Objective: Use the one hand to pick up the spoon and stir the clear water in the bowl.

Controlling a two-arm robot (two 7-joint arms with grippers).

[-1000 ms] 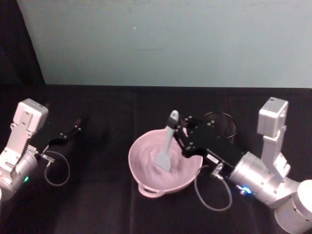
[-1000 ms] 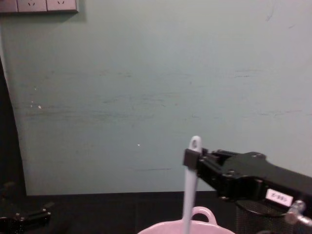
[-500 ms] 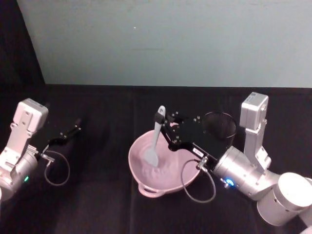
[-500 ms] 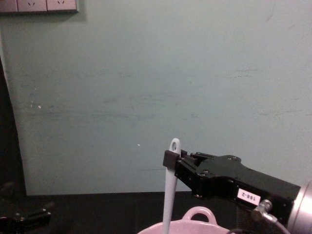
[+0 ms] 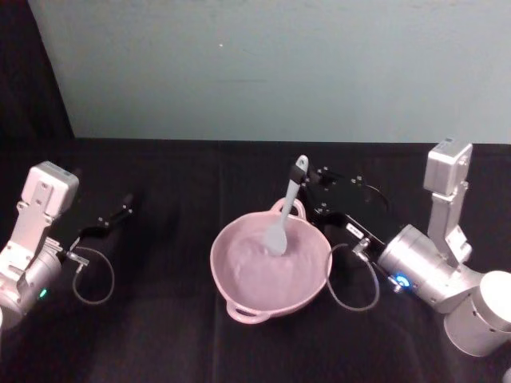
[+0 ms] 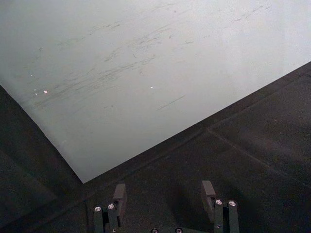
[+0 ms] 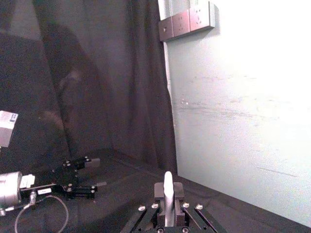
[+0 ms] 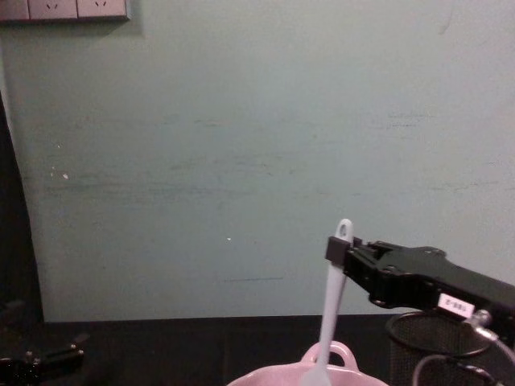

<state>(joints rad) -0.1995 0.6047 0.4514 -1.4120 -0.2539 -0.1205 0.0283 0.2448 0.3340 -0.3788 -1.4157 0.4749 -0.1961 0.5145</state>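
The head camera is looking steeply down from above and behind the hand, taking in the whole black table and the bowl. The chest camera is sitting lower, facing level at the green wall beyond the hand and catching just the bowl's rim. Both are sharing the spoon and the hand. The right wrist camera is riding close behind the hand, looking past it toward the left gripper. The left wrist camera is peering over its own fingers at the wall.
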